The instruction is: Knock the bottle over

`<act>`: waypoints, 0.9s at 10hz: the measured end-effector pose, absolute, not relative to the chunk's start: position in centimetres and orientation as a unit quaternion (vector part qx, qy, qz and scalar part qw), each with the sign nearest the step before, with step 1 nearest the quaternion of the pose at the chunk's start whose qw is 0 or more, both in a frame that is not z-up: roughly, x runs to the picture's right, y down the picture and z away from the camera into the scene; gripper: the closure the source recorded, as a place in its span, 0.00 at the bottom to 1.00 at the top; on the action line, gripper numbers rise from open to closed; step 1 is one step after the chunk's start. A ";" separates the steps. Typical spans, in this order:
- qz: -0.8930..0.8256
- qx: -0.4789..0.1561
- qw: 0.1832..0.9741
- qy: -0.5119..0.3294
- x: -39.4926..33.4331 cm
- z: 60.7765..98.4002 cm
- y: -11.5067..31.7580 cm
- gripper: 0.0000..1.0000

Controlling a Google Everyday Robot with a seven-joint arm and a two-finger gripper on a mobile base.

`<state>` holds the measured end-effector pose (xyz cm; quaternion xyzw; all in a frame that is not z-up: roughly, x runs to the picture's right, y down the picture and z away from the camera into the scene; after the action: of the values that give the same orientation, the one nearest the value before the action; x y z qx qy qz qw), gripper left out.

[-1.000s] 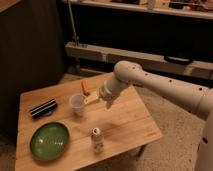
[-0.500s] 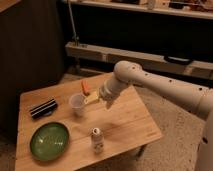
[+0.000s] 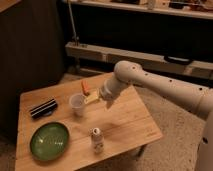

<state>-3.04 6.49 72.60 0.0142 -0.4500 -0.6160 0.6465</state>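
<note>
bottle upright near front edge of counter, not yet knocked | hand above counter beside cup, well apart from bottle; open | left: reach bottle, tip it

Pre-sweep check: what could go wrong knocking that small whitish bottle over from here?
The gripper hangs beside the translucent white plastic cup, well apart from the small whitish plastic bottle; a careless sweep could tip the cup instead.
The bottle stands upright near the wooden table's front edge; a hard push may send it off.
The round green plate lies beside it; the bottle might roll onto it.
</note>
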 end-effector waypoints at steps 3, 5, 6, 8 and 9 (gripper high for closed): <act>-0.572 0.053 0.684 -0.450 2.7 69.8 5.2 0.34; -0.548 0.066 0.694 -0.462 6.6 68.1 6.3 0.51; -0.536 0.074 0.689 -0.483 8.9 66.6 8.0 0.67; -0.530 0.079 0.671 -0.512 9.6 64.6 10.5 0.87; -0.534 0.076 0.658 -0.525 9.1 63.4 12.0 0.97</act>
<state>9.10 11.98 63.42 0.0759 -0.5246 -0.5344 0.6584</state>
